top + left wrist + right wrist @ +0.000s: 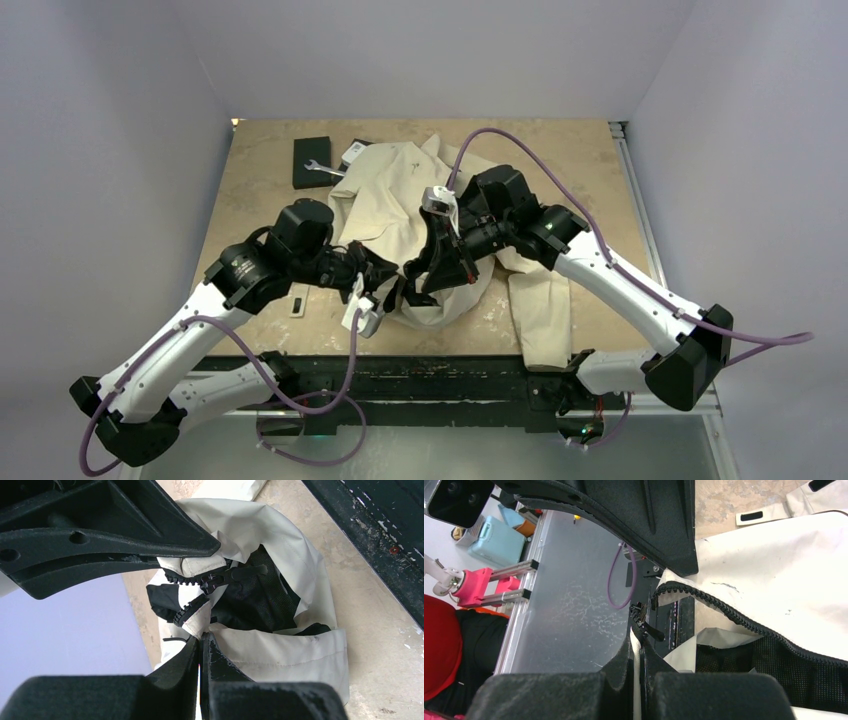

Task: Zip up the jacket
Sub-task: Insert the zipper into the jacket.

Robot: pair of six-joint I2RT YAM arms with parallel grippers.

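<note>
The cream jacket [395, 190] lies spread in the middle of the table, its lower end bunched up between my two grippers. My left gripper [202, 636] is shut on a cream corner of the jacket's front edge, just below a run of black zipper teeth. The zipper slider and its pull tab [225, 576] hang right above it, over the black mesh lining [260, 600]. My right gripper [640, 639] is shut on the other front edge, with the dark slider [642, 625] right at its fingertips. Zipper teeth [734, 617] run off to the right. In the top view both grippers [405, 285] [428, 280] meet at the hem.
A black box [312, 160] with a wrench [325, 170] beside it sits at the back left, next to a small white and black item [355, 150]. A small cream piece with a dark patch [297, 305] lies near the front left. The black rail [450, 375] marks the near table edge.
</note>
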